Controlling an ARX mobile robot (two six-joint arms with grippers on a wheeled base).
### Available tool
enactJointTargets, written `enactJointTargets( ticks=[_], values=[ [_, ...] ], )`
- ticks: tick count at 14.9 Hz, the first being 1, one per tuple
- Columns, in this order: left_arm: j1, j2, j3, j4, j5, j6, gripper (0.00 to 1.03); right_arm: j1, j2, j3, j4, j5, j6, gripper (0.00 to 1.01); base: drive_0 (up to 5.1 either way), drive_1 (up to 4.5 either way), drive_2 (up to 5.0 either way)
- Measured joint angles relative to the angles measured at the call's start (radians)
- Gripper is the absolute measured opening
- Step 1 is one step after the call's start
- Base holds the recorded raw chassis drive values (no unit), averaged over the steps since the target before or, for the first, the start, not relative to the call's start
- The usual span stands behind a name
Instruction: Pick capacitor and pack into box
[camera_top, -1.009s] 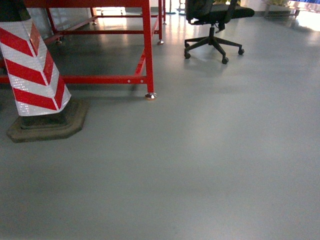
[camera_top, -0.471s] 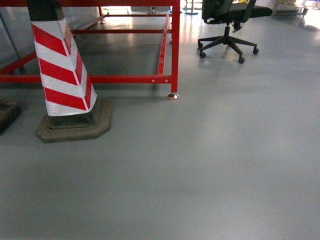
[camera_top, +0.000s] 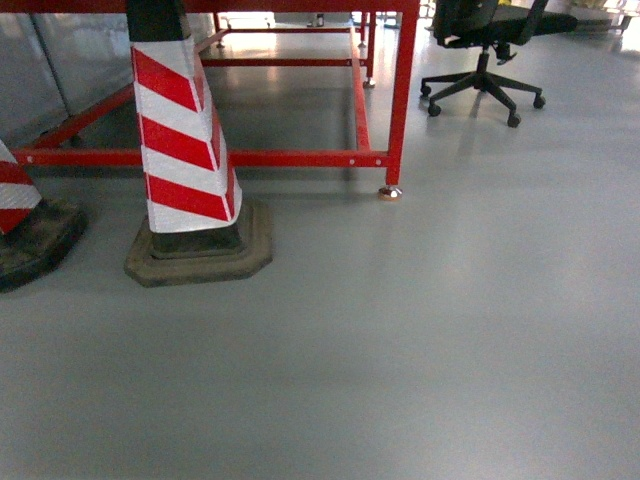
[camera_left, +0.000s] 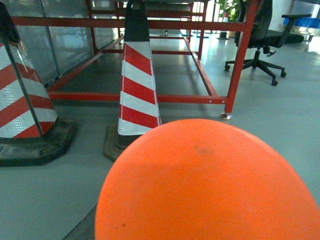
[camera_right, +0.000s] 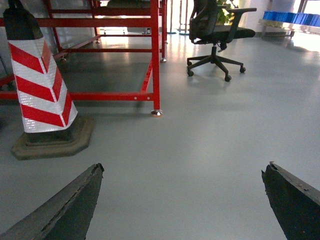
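A big smooth orange rounded thing, the capacitor (camera_left: 210, 185), fills the lower part of the left wrist view, hanging above the floor right where my left gripper's jaws are. It hides the fingers apart from a dark sliver at the lower left. My right gripper (camera_right: 183, 169) is open, its two dark fingertips (camera_right: 95, 172) wide apart with only bare grey floor between them. The box is out of view. Neither gripper shows in the head view.
A red-and-white striped cone (camera_top: 185, 150) on a dark base stands ahead to the left, with a second cone (camera_top: 15, 200) at the left edge. Behind them is a red metal frame (camera_top: 402, 100). A black office chair (camera_top: 485, 50) stands far right, and something blue (camera_right: 295, 17) stands far back.
The whole head view has swung: cone, red frame and chair have slid to the right in it, and a second cone has come in at the left edge.
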Motion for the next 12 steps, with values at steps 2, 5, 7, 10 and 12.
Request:
enactJointTargets(
  ticks=[2, 5, 7, 10, 12],
  values=[
    [0.000, 0.000, 0.000, -0.001, -0.001, 0.000, 0.43, 0.000, 0.000, 0.000, 0.000, 0.000, 0.000, 0.98, -5.0, 2.45, 2.4],
    [0.000, 0.000, 0.000, -0.003, -0.001, 0.000, 0.43, 0.000, 0.000, 0.000, 0.002, 0.000, 0.000, 0.98, -5.0, 2.45, 2.4],
    [0.000, 0.000, 0.000, -0.003, 0.000, 0.000, 0.43, 0.000, 0.000, 0.000, 0.001, 0.000, 0.000, 0.98, -5.0, 2.45, 2.4],
    [0.000, 0.000, 0.000, -0.002, -0.002, 0.000, 0.43, 0.000, 0.000, 0.000, -0.001, 0.000, 0.000, 0.98, -5.0, 2.45, 2.4],
    [0.000, 0.000, 0.000, -0.002, -0.001, 0.000, 0.43, 0.000, 0.000, 0.000, 0.002, 0.000, 0.000, 0.98, -5.0, 2.45, 2.4]
  ],
)
